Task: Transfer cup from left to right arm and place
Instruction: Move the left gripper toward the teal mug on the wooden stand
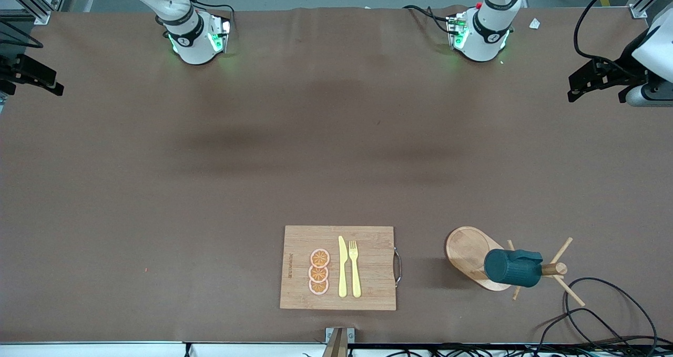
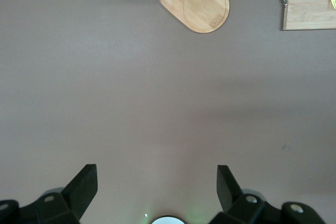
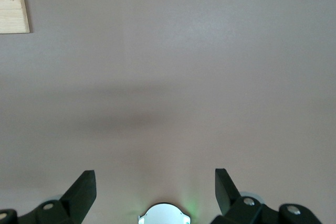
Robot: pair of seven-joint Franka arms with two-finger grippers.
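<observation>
Here, both arms wait above bare table while the cup (image 1: 512, 267) hangs on a wooden mug tree (image 1: 552, 268) near the front camera, toward the left arm's end.

The dark teal, ribbed cup lies sideways on one of the tree's pegs, over the edge of the tree's oval wooden base (image 1: 468, 252). Beside it, toward the middle of the table, lies a bamboo cutting board (image 1: 368, 288) with a metal handle (image 1: 398, 266), carrying three orange slices (image 1: 319, 272), a yellow knife (image 1: 342, 267) and a yellow fork (image 1: 355, 268) side by side. The left gripper (image 2: 157, 184) hangs over empty brown tabletop (image 1: 210, 189), its fingers spread wide with nothing between them; the right gripper (image 3: 156, 184) is likewise spread and empty over bare tabletop. Black cables (image 1: 599, 315) trail near the mug tree.
</observation>
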